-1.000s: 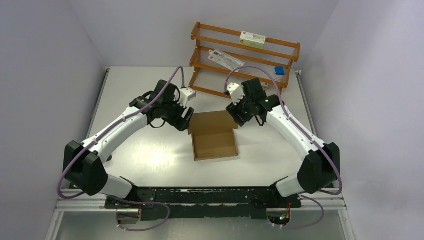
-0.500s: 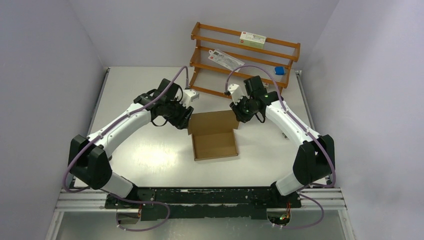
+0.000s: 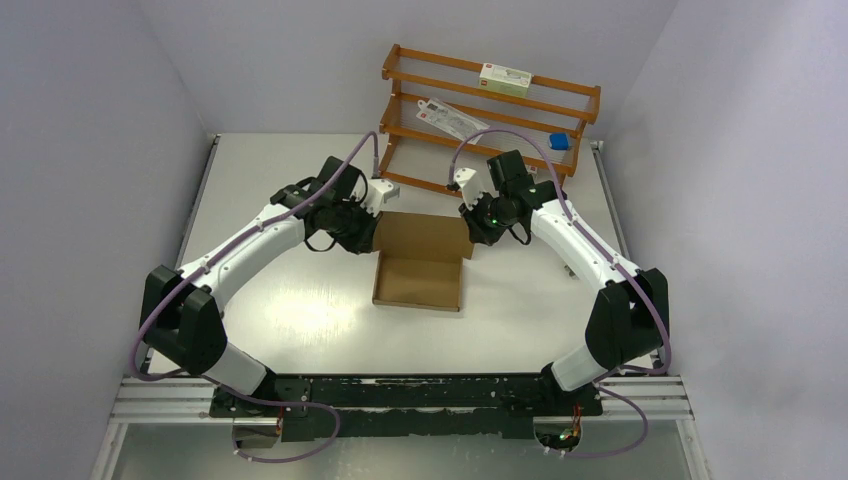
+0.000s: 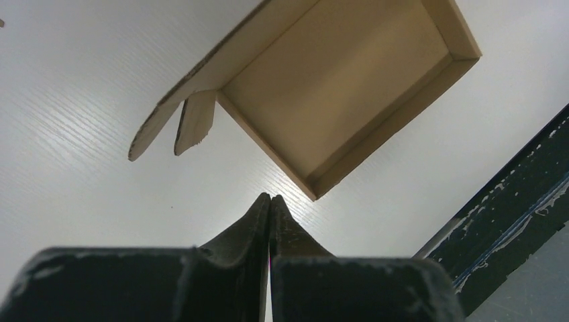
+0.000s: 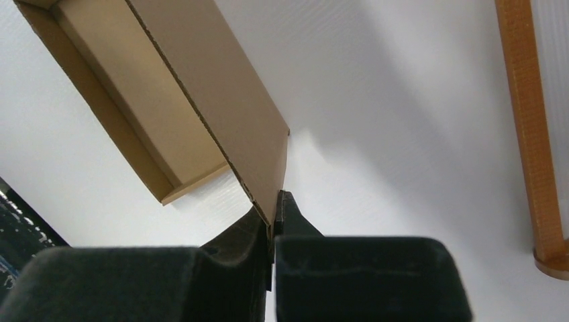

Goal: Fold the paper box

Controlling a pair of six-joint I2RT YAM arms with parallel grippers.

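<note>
Paper box lies between both claws, long axis across desk. Right claw clamped on corner of raised lid flap. Left claw pressed together, empty, box just ahead.

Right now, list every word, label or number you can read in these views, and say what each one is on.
No text can be read in any view.
Print on the white and green carton, top shelf of the rack: too small to read.
Red mark and print on the white packet, shelf below: blurred.
On the blue item: nothing made out.
On the cardboard box: plain brown, no print.
</note>
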